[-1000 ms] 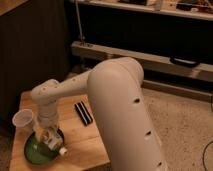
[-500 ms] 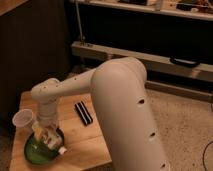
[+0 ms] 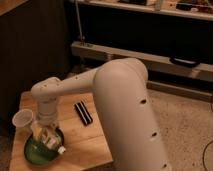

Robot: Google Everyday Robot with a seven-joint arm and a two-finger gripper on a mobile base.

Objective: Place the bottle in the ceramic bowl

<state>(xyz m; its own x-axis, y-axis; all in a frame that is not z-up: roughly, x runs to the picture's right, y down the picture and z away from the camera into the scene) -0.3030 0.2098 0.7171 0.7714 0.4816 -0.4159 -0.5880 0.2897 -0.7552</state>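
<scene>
Over the last second the gripper, at the lower left of the frame, has stayed about level over the ceramic bowl while opening to release the bottle. The bottle still lies slanted across the bowl's right rim, with its white cap poking just past the edge.

Pale bottle under the claw — tilted over the green ceramic bowl.
</scene>
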